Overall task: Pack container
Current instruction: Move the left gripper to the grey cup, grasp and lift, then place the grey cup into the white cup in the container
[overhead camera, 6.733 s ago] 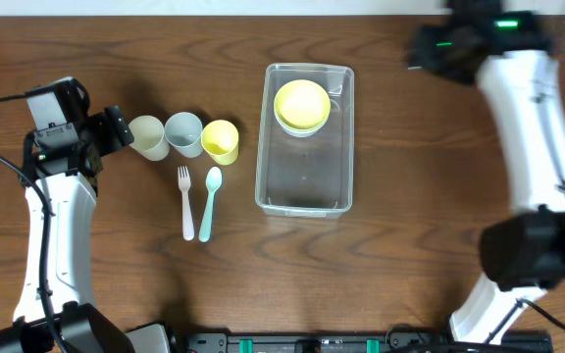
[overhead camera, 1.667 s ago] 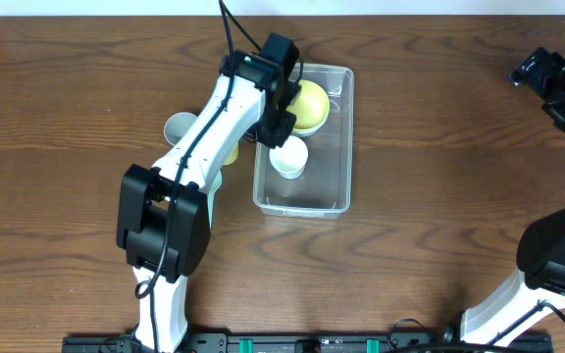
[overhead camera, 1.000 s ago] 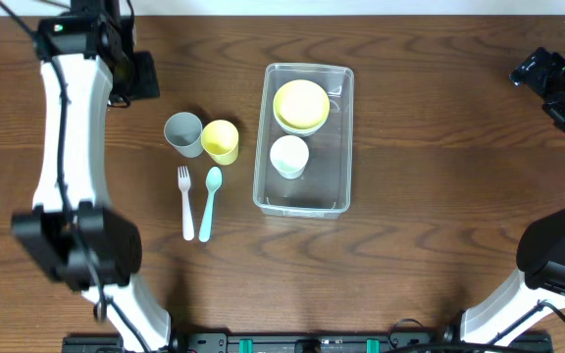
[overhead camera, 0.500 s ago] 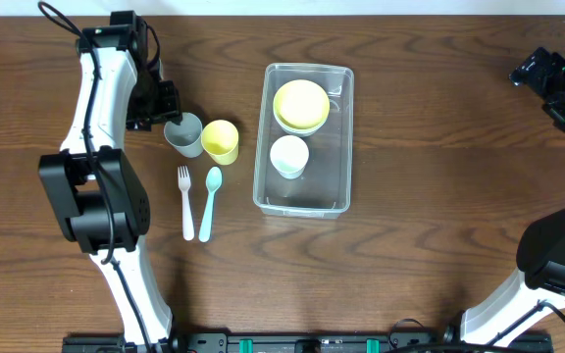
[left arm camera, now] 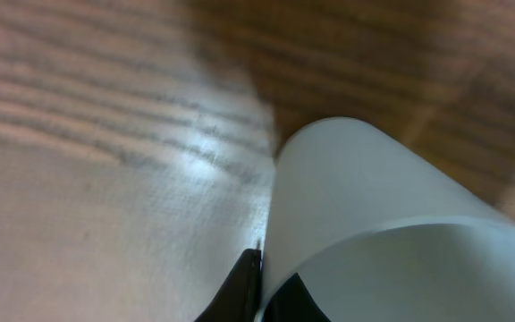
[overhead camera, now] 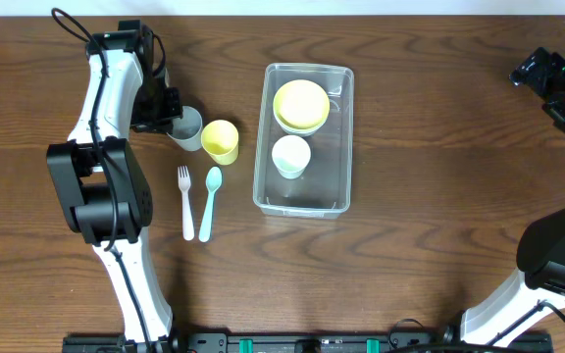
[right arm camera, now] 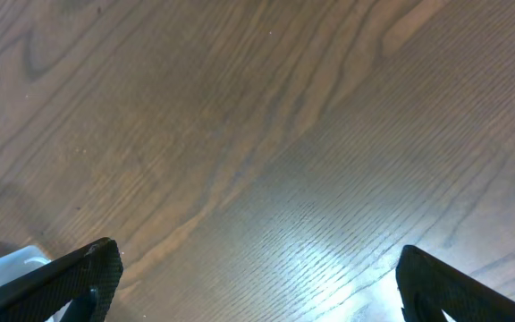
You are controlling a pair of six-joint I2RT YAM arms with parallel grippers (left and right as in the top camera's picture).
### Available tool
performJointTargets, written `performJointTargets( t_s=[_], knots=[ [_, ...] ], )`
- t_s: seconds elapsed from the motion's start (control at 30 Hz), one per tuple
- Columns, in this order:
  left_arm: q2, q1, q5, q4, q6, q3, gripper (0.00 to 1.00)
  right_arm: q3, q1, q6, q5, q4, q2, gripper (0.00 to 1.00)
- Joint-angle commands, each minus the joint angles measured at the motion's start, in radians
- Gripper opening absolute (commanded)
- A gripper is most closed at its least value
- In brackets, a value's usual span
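Note:
The clear container stands at mid-table with a yellow bowl and a white cup inside it. To its left stand a grey cup and a yellow cup. My left gripper is shut on the grey cup's left wall. The left wrist view shows that cup pinched at its rim, one finger outside the wall and the other inside. My right gripper hovers open at the far right, with only bare table between its fingers.
A white fork and a teal spoon lie side by side below the cups. The container's corner shows at the left edge of the right wrist view.
The left gripper has slid in against the grey cup and shut on its wall. Earlier it left the white cup in the container. The right arm has moved to the far right.

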Motion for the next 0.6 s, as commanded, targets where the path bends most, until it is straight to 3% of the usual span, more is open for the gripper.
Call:
performJointTargets(
  t_s=[0.0,0.23,0.57],
  knots=[
    [-0.046,0.003,-0.056,-0.033,0.005,0.087,0.06,-0.004,-0.005,0.011,0.000,0.000,0.006,0.99],
    [-0.209,-0.059,-0.062,-0.055,0.010,0.263,0.06,-0.004,-0.005,0.011,-0.001,-0.001,0.006,0.99],
    [-0.229,-0.381,-0.014,-0.073,0.028,0.224,0.06,-0.004,-0.005,0.011,0.000,-0.001,0.006,0.99]
  ],
)
